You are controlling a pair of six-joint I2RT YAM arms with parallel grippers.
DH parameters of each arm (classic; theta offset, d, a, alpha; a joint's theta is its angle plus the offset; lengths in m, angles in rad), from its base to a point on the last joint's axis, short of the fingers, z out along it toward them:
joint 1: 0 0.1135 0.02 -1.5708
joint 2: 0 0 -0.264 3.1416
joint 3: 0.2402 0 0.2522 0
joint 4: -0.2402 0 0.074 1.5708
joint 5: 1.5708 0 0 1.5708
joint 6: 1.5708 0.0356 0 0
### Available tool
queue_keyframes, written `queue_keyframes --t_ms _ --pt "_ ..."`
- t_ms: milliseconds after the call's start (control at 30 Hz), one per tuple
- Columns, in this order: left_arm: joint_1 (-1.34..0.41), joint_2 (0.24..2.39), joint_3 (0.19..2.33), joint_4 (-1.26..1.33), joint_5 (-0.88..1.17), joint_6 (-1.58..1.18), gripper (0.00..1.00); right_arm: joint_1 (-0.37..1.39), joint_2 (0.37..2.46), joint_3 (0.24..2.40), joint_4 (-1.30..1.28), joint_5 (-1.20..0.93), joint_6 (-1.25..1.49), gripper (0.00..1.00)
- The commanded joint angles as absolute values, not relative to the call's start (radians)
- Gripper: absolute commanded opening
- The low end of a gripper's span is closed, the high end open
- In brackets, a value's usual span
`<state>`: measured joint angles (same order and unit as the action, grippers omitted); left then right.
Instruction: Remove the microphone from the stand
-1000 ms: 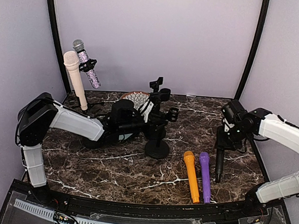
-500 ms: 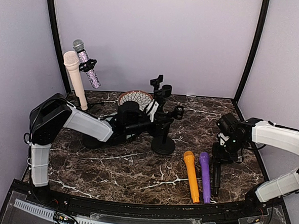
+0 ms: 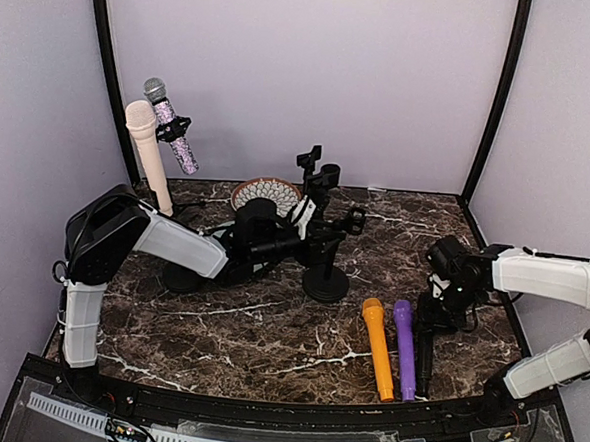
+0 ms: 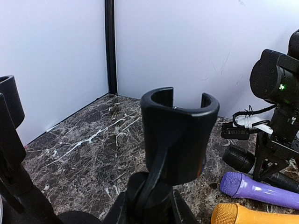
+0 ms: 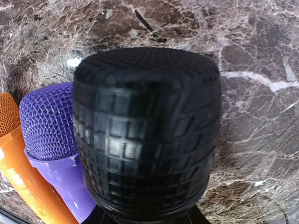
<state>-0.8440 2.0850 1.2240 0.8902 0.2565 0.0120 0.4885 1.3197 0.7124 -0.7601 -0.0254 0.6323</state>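
At the far left, 2 microphones stand raised in their own holders: a cream microphone [image 3: 148,162] and a glittery microphone [image 3: 172,128]; a patterned bowl [image 3: 265,192] sits toward the back of the bench [image 3: 218,327]; my left gripper [image 3: 319,245] is against the post of the black stand [image 3: 323,281], and I cannot tell whether it is spread or closed; the stand's clip [image 4: 180,135] is empty; further right an orange microphone [image 3: 377,348] and a purple microphone [image 3: 404,348] lie side by side; the black microphone [image 3: 425,354] is off the stand, down just beside the purple microphone, pinched near its head by my right gripper [image 3: 436,312].
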Motion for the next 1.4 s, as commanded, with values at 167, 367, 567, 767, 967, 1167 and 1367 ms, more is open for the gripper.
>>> queue_keyframes --t_ms 167,367,567,767,967,1167,1367 --pt "-0.818 2.031 1.162 0.87 0.246 0.032 0.44 0.487 1.335 0.681 -0.69 -0.029 0.65 0.3" --pt "-0.819 1.978 1.13 0.853 0.251 0.026 0.73 0.487 1.32 0.667 -0.674 -0.02 0.66 0.44" --pt "-0.818 1.882 1.07 0.851 0.249 0.006 0.82 0.487 1.294 0.653 -0.676 -0.004 0.671 0.56" --pt "-0.818 1.755 1.032 0.717 0.3 -0.033 0.82 0.487 1.234 0.681 -0.716 0.055 0.681 0.66" --pt "-0.818 1.6 1.027 0.499 0.363 -0.055 0.83 0.486 1.147 0.723 -0.759 0.162 0.693 0.73" --pt "-0.813 1.463 1.124 0.192 0.388 -0.051 0.83 0.486 1.053 0.763 -0.65 0.177 0.647 0.74" --pt "-0.767 1.337 1.217 -0.07 0.442 -0.042 0.83 0.489 0.959 0.75 -0.383 0.009 0.558 0.71"
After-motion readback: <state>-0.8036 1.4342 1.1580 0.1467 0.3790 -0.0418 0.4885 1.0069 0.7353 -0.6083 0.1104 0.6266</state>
